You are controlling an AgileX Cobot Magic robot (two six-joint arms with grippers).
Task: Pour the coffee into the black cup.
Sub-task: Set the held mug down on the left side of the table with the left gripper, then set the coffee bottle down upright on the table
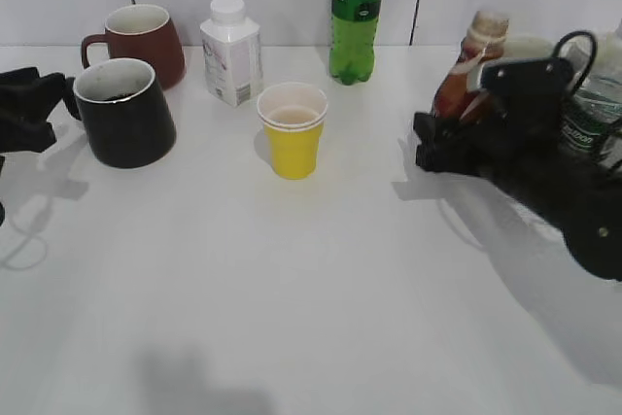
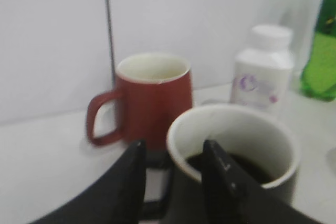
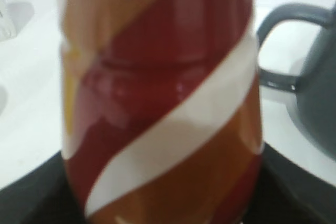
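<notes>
**Bottle in my right hand, mug handle between my left fingers**

My right hand (image 1: 442, 143) was clamped on the coffee bottle (image 1: 466, 70), its black fingers on either side of the lower body. From my right wrist the bottle (image 3: 163, 93) filled nearly the whole view: a curvy plastic shape, glossy, wrapped in slanting bands of red, white and orange-brown. In the exterior view it leaned slightly, its pale neck uppermost, at the right of the worktop (image 1: 292, 298). Just behind it stood a dark grey mug (image 3: 310, 82) with a smooth loop handle.

My left hand (image 1: 34, 109) sat at the far left edge, right against the black cup (image 1: 124, 112). From my left wrist, my two black fingers (image 2: 220, 187) stood apart, one outside the cup's wall and one over its rim, with the handle low between them; whether they pressed on it I could not tell. The black cup (image 2: 236, 150) was glossy outside, whitish inside with a pale rim, widening toward its base, and dark liquid (image 2: 247, 167) lay in its bottom. The cup and the bottle were well apart, at opposite sides of the worktop.

Behind the cup stood a maroon mug (image 1: 141, 41), matte with a cream interior. Beside that was a white carton-shaped bottle (image 1: 231, 51) with a round cap, then a tall green bottle (image 1: 358, 12). Near the middle stood a yellow paper cup (image 1: 293, 130), tapered, with pale liquid inside.
</notes>
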